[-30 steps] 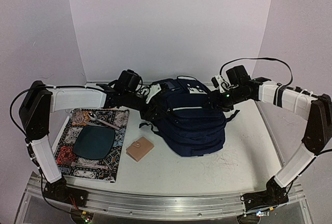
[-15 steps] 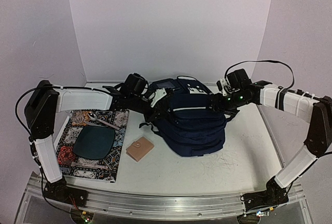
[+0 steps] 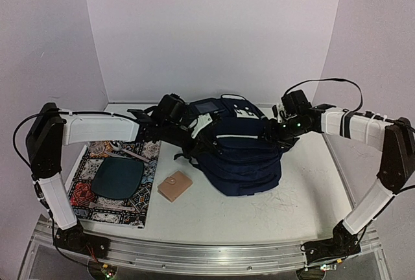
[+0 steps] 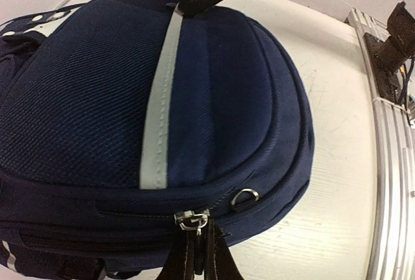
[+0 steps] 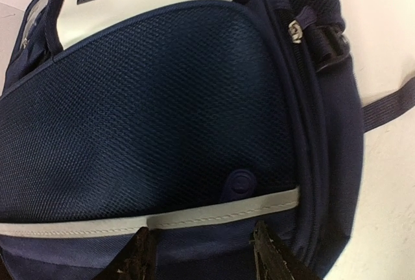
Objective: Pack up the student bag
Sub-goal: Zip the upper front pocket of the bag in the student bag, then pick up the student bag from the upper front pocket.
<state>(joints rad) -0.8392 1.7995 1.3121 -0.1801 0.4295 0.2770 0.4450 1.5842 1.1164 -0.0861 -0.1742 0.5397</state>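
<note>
The student bag lies in the middle of the table, navy with light-grey stripes; it fills the left wrist view and the right wrist view. My left gripper is at the bag's left edge. Its fingers are pressed together on the pull of a metal zipper slider, beside a small D-ring. My right gripper rests on the bag's right upper side. Its fingers stand apart over the navy fabric just below a grey stripe, and I see nothing pinched.
A patterned placemat lies at the left with a dark teal plate and a spoon on it. A tan wallet sits between the placemat and the bag. A metal rail runs along the near table edge.
My left gripper has moved right to the bag's edge and closed on the zipper pull. The right gripper shifted slightly on the bag's right side and stays apart.
</note>
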